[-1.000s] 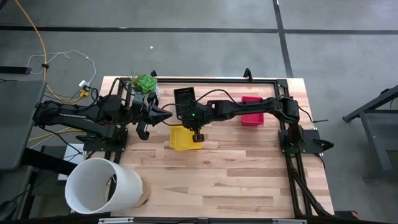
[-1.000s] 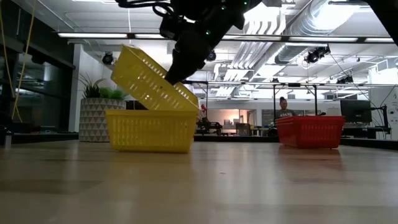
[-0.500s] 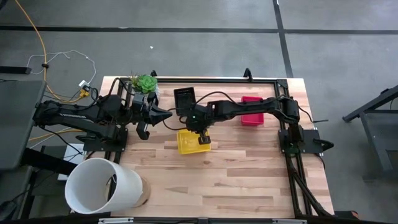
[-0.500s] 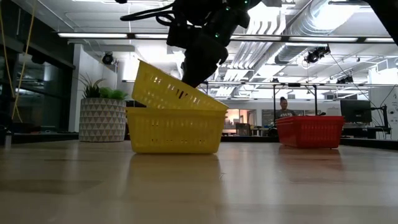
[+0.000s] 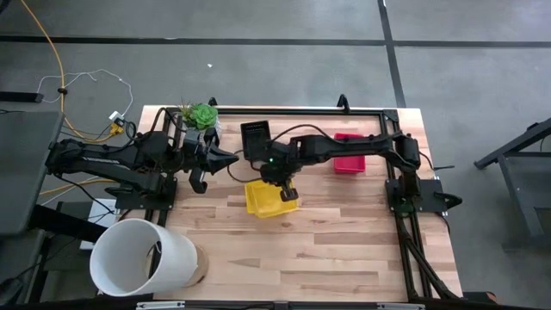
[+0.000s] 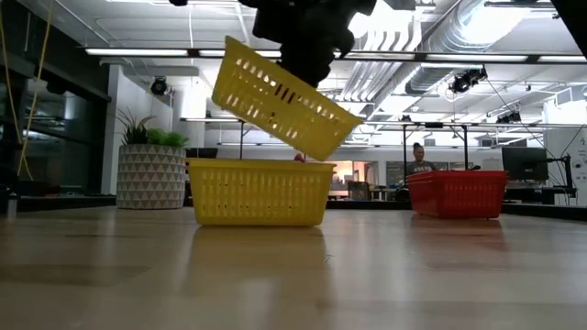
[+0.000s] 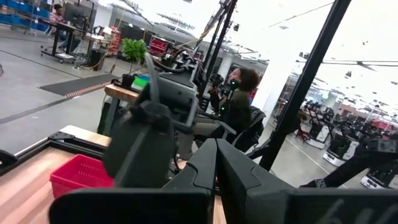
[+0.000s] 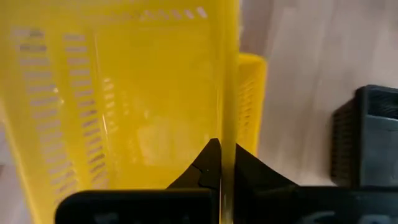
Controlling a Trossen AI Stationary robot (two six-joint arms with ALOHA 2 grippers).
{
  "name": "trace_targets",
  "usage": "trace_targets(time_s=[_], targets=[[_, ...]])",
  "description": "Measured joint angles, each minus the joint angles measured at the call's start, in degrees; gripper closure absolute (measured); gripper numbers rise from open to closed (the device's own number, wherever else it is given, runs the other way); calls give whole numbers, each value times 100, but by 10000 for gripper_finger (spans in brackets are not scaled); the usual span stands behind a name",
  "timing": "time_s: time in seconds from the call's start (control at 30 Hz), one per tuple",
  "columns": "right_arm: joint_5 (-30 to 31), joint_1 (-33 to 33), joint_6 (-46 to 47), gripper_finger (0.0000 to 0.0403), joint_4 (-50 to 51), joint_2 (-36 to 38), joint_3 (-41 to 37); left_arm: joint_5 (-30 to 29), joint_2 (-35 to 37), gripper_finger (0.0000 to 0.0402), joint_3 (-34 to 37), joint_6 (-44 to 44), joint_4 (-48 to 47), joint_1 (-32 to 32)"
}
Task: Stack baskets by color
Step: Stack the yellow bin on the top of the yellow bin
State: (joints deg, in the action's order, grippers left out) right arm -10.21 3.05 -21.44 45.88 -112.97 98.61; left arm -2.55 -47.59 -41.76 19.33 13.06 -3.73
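Upper yellow basket (image 6: 286, 96) hangs tilted in the air above the lower yellow basket (image 6: 259, 192), with no gap showing at its low corner in the low view; mesh sides, open top, one corner dipping toward the lower rim. Right gripper (image 5: 287, 191) pinches the upper basket's wall, fingers (image 8: 211, 163) closed thin on the yellow rim. Lower basket sits flat on the table (image 5: 327, 250), near its middle, slightly toward the back. Black basket (image 5: 256, 138) lies behind the yellow pair at the back edge; it also shows in the right wrist view (image 8: 367, 140). Red basket (image 5: 349, 155) sits off to the right side near the back, upright, well apart from the yellow ones. Left gripper (image 5: 231, 159) waits left of the yellow baskets, fingers pressed together, holding nothing. Table is pale wood planks with a black frame. Plant (image 5: 201, 114) at the back left corner; white cylinder (image 5: 142, 257) at the front left. Room beyond: open workshop, ceiling lights, a seated person (image 7: 239, 99).
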Motion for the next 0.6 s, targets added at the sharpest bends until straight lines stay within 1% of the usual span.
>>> trace_targets(time_s=[0.07, 0.17, 0.27, 0.4, 0.47, 0.6], targets=[[33, -55, -43, 403, 51, -7, 0, -31, 0, 401, 0, 0, 2, 0], [84, -118, -13, 403, -166, -55, -1, -128, 0, 402, 0, 0, 1, 0], [347, -160, -10, 403, -644, -105, -4, -210, 0, 401, 0, 0, 0, 0], [578, -151, -23, 403, -933, -105, -4, -261, 0, 401, 0, 0, 4, 1], [674, -116, -67, 403, -933, -105, -4, -262, 0, 401, 0, 13, 7, 0], [622, -33, -128, 403, -766, -174, -2, -262, 0, 402, 0, 131, 7, 0]])
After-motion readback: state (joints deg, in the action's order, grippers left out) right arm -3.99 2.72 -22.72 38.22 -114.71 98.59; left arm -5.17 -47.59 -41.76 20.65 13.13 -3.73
